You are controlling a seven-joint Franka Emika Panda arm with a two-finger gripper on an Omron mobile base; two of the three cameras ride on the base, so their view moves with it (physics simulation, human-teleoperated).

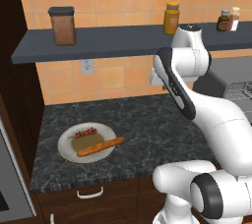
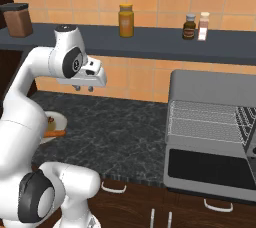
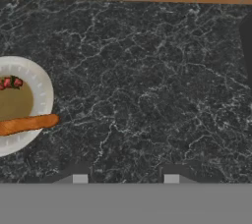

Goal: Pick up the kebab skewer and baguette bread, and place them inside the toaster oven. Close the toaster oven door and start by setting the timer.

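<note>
A white plate [image 1: 65, 145] on the dark counter holds the kebab skewer [image 1: 84, 132] and, in front of it, the baguette bread [image 1: 101, 146]. In the hand view the plate [image 3: 43, 95] lies at the left edge with the baguette bread [image 3: 28, 124] and the skewer [image 3: 10, 82] on it. My gripper [image 3: 123, 178] hangs open and empty high over bare counter, right of the plate. From the right base view, the gripper [image 2: 83, 89] is well left of the toaster oven [image 2: 215, 89]. The toaster oven door [image 2: 207, 164] is folded down, with the wire rack [image 2: 205, 119] exposed.
A dark wall shelf [image 2: 150, 42] carries a brown canister [image 1: 62, 25], a yellow jar [image 2: 126, 20] and two small spice bottles [image 2: 195, 26]. A wall outlet [image 1: 87, 66] sits under it. A dark tall cabinet [image 1: 12, 70] bounds the counter on the left. Drawer handles [image 2: 113, 187] line the front.
</note>
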